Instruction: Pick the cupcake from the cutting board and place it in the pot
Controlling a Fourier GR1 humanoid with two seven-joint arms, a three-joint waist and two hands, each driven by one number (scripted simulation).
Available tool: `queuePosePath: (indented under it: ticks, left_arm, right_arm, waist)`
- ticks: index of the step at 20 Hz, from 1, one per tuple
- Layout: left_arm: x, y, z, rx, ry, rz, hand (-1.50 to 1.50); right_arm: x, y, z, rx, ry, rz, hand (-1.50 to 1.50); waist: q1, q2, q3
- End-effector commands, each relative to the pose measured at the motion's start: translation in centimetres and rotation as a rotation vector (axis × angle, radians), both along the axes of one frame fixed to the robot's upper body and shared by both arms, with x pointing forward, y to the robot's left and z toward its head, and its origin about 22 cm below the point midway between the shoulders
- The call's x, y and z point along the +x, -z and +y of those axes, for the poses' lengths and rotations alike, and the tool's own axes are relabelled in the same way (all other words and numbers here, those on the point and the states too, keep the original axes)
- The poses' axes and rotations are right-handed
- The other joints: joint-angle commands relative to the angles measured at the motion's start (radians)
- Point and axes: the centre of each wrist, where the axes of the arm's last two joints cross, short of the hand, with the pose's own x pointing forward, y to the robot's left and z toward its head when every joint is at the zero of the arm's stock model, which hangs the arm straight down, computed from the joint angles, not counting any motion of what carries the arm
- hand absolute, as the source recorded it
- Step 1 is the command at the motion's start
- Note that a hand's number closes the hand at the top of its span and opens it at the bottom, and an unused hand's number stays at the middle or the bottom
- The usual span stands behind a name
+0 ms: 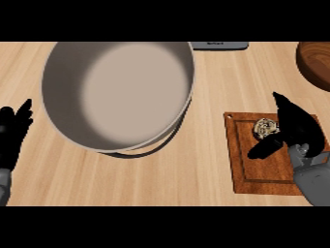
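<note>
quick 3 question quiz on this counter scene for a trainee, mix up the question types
1. True or false: the cupcake already lies in the pot.
2. Which hand is at the cupcake? A) left hand B) right hand
3. Fill in: the cupcake rests on the ____.

Key
1. False. It is still on the board, and the pot holds nothing that shows.
2. B. The right hand is over the board with its thumb beside the cupcake; the left hand rests open at the view's left edge.
3. Cutting board.
</note>
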Motion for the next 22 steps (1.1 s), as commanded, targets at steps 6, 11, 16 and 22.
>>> queuePosePath:
  ticks: [6, 11, 16, 22]
  left_arm:
    - [-1.2, -0.5, -0.9, -0.004, 0.004, 0.003, 0.0]
    - [0.0, 1.0, -2.0, 0.004, -0.022, 0.011, 0.0]
    - [-1.1, -0.1, -0.4, 0.022, 0.015, 0.008, 0.0]
    - [-1.2, 1.6, 0.2, 0.001, -0.008, 0.01, 0.0]
  right_arm:
    - [1.7, 1.9, -1.2, -0.031, 0.077, 0.043, -1.5]
    - [0.2, 3.1, -0.1, -0.067, 0.105, 0.07, -1.5]
    - [1.6, 4.2, -3.4, -0.036, 0.114, 0.128, -1.5]
    - [3.1, 5.6, -1.1, -0.03, 0.12, 0.129, -1.5]
  waist:
    - [0.002, -0.001, 0.001]
    - [-0.006, -0.001, 0.0]
    - [-0.002, -0.001, 0.001]
    - [-0.001, 0.0, 0.0]
